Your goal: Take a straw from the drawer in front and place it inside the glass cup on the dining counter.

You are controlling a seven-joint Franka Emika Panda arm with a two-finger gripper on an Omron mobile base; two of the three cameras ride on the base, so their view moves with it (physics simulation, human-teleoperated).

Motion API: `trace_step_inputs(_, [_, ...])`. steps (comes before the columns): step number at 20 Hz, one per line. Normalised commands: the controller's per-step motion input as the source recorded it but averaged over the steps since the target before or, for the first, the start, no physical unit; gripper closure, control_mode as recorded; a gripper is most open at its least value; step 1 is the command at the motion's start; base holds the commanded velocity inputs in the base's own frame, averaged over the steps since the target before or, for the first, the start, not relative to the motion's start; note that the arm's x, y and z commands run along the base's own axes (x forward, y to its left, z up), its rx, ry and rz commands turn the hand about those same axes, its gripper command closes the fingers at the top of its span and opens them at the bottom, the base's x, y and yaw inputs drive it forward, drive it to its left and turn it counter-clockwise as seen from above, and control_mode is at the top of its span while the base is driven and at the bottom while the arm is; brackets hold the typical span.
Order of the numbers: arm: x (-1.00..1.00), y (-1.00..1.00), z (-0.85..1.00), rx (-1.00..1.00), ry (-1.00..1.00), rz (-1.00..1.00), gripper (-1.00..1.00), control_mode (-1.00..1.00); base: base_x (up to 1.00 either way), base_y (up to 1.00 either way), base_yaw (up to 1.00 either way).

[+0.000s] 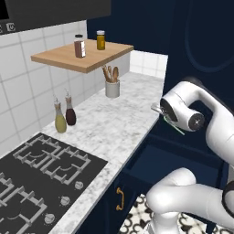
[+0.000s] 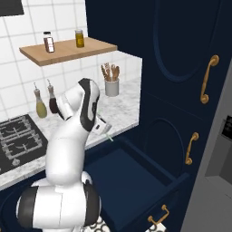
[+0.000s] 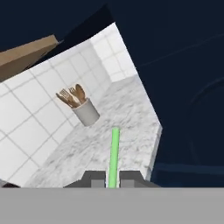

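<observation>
A thin light-green straw sticks out between my two fingertips in the hand view, pointing over the marbled kitchen worktop. My gripper is shut on it. From the left base view the gripper hangs beside the worktop's edge with the straw slanting down across the hand. The right base view has the gripper and the straw's green tip above the open navy drawer. The glass cup and the dining counter are out of view.
A grey holder of wooden spoons stands at the worktop's far end. Two oil bottles stand by the tiled wall, under a wooden shelf with two jars. The hob lies at the left. Tall navy cabinets rise on the right.
</observation>
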Motion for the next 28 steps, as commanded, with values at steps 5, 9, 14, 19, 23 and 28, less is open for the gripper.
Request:
trace_step_inputs(5, [-0.57, 0.36, 0.21, 0.33, 0.01, -0.21, 1.0, -1.0, 0.0, 0.0, 0.0])
trace_step_inputs(9, [-0.37, 0.23, 0.76, 0.39, 0.2, -0.12, 1.0, -1.0, 0.0, 0.0, 0.0])
trace_step_inputs(14, [-0.07, 0.1, 0.99, 0.24, 0.13, -0.01, 1.0, -1.0, 0.0, 0.0, 0.0])
trace_step_inputs(19, [-0.03, -0.04, 0.76, -0.4, -0.19, -0.13, 1.0, -1.0, 0.0, 0.0, 0.0])
trace_step_inputs(23, [-0.15, 0.0, 0.38, -0.81, -0.4, -0.24, 1.0, -1.0, 0.0, 0.0, 0.0])
trace_step_inputs(28, [-0.16, -0.01, 0.39, -0.82, -0.38, -0.21, 1.0, -1.0, 0.0, 0.0, 0.0])
